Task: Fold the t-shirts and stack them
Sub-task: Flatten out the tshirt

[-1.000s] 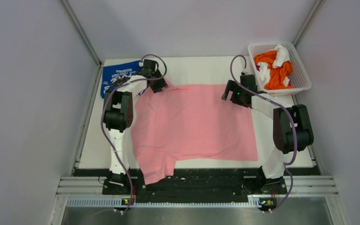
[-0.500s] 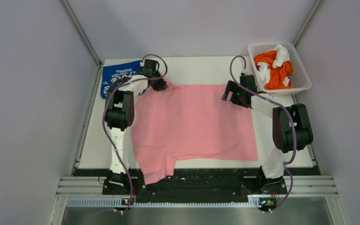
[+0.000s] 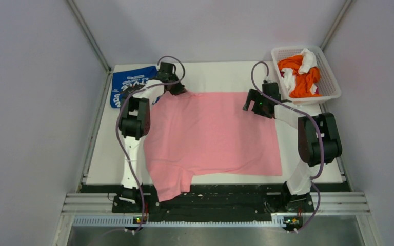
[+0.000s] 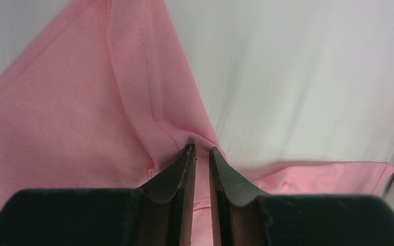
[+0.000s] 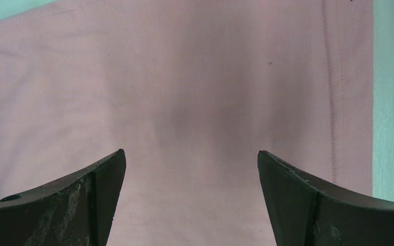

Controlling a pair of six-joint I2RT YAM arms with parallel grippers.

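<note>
Pink tee (image 3: 210, 133): soft cloth, spread flat mid-table (image 3: 215, 77). Few wrinkles. One sleeve hangs off the near edge at ~7 o'clock.
Long axis: my read is 9→3 o'clock, w/ sleeves at the 9 side and the stitched hem at the 3 side.
Blue tee (image 3: 128, 82): compact folded-looking pad at the table's 10–11 o'clock corner, partly under the left arm. Near the pink tee's far-left corner; can't tell if they touch.
Left fingers (image 4: 182, 169): narrow, nipped on the pink tee's 11 o'clock corner at a stitched seam. Cloth bunches up into the tips.
Right fingers (image 5: 100, 177): wide apart, holding nothing, over the pink tee's 1 o'clock corner. Cloth lies straight below them, and the hem stitch line runs by the right-hand finger in the wrist view.
Key relation: both far corners sit along the 12 o'clock edge, one arm per corner. Only the left corner is gripped. The right arm is nearer the free corner, and the cloth is directly under the gap.
Step (judged): pink tee not yet folded. Probably the right side drops and pinches, then both drag toward 6 o'clock.
Risk: lifting w/ one corner only would skew the cloth.
Basket (image 3: 330, 72): white lattice at 1–2 o'clock w/ orange and white cloth (image 3: 300, 77) inside.
</note>
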